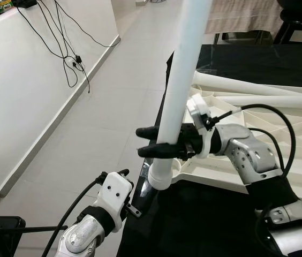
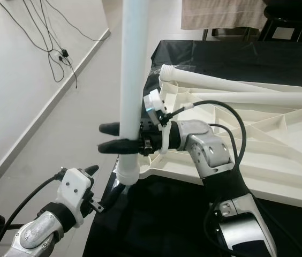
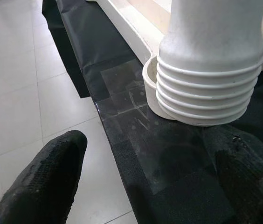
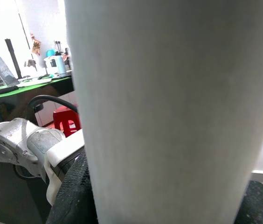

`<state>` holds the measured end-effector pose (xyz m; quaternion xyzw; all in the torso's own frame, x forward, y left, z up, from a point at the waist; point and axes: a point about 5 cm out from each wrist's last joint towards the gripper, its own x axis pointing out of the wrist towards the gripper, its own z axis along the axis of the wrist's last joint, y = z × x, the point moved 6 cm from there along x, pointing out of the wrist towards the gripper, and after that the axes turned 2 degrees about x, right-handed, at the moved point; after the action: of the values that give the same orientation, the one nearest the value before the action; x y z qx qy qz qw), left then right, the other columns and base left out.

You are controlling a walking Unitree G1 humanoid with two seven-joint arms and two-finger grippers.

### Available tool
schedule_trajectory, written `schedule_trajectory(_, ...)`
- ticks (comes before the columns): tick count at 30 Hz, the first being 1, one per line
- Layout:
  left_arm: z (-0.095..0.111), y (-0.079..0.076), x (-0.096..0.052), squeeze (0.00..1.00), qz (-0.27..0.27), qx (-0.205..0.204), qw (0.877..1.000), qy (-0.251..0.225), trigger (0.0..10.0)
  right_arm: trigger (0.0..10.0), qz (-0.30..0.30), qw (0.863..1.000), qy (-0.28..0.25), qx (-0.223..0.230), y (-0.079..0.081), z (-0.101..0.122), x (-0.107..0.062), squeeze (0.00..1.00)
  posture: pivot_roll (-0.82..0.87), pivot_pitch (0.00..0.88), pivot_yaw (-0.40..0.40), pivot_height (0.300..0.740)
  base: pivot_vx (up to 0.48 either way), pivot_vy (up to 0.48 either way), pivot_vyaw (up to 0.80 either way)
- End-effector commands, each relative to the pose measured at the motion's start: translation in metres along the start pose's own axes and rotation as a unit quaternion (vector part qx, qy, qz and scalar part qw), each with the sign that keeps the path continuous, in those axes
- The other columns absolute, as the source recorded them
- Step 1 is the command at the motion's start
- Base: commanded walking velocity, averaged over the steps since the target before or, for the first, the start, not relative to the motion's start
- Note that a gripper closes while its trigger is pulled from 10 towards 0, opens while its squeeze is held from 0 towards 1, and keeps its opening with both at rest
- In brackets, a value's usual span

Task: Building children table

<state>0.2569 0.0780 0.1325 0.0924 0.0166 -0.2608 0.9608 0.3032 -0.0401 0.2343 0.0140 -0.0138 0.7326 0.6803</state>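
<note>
A: Right gripper point(image 1: 153, 142) first. You've got its two black fingers point(image 2: 113, 128) clamped on the white leg point(image 1: 180, 80), one each side, partway up from the threaded end.

B: And the leg itself, where is it?

A: Roughly upright, leaning a little, top out of frame. Its ribbed threaded end point(image 3: 211, 93) sits right at the round socket point(image 3: 151, 84) on the near corner of the white tabletop point(image 1: 279, 176). Touching or overlapping the rim; can't tell if you've got it threaded in.

B: Tabletop orientation?

A: Lying underside up, ribs showing, on a black sheet point(image 2: 156, 225) over a raised table. Two more white legs point(image 2: 220, 83) lie across its far part, angled together.

B: Left gripper?

A: Left gripper point(image 3: 150, 186) is low, just below the threaded end, near the sheet's edge. Your fingers point(image 3: 43, 177) stand spread apart, nothing between them; the leg end is beyond the tips, not touched.

B: Right wrist view any use?

A: Mostly the leg's white shaft up close, black finger pads at its base. Behind it you can make out the silver left arm point(image 4: 15, 140), a red stool point(image 4: 66, 122) and a green-topped desk point(image 4: 15, 88) with clutter.

B: Surroundings?

A: Pale tiled floor point(image 1: 103, 107) on your left, white wall point(image 1: 28, 80) with black cables point(image 1: 68, 59) hanging. A beige cloth point(image 1: 242, 16) at the far end, past the sheet.
</note>
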Motion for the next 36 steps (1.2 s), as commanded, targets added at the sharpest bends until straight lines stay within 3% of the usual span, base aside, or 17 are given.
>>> schedule_trajectory(1, 0.000, -0.001, -0.001, 0.00, -0.004, 0.000, 1.000, 0.002, 10.0, 10.0, 0.026, 1.000, 0.008, -0.001, 0.008, -0.005, 0.009, 0.00, -0.03, 0.174, 0.082, 0.740, 0.000, 0.000, 0.00)
schedule_trajectory(11, 0.003, -0.007, -0.001, 0.00, -0.021, 0.007, 1.000, 0.000, 10.0, 10.0, 0.053, 0.998, 0.009, 0.009, 0.013, -0.004, 0.015, 0.00, -0.03, 0.188, 0.081, 0.740, 0.000, 0.000, 0.00)
schedule_trajectory(18, 0.005, -0.012, -0.010, 0.00, -0.025, 0.001, 1.000, 0.004, 10.0, 10.0, 0.056, 0.998, 0.008, 0.003, 0.010, 0.000, 0.021, 0.00, -0.02, 0.207, 0.088, 0.740, 0.000, 0.000, 0.00)
schedule_trajectory(29, 0.012, -0.021, -0.021, 0.00, -0.039, -0.010, 0.999, 0.001, 10.0, 10.0, 0.067, 0.998, 0.020, 0.008, 0.006, 0.004, 0.013, 0.00, 0.01, 0.264, 0.089, 0.740, 0.000, 0.000, 0.00)
schedule_trajectory(36, 0.016, -0.026, -0.024, 0.00, -0.053, -0.002, 0.999, 0.001, 10.0, 10.0, 0.020, 1.000, -0.001, -0.012, -0.011, 0.010, 0.023, 0.00, 0.03, 0.284, 0.097, 0.740, 0.000, 0.000, 0.00)
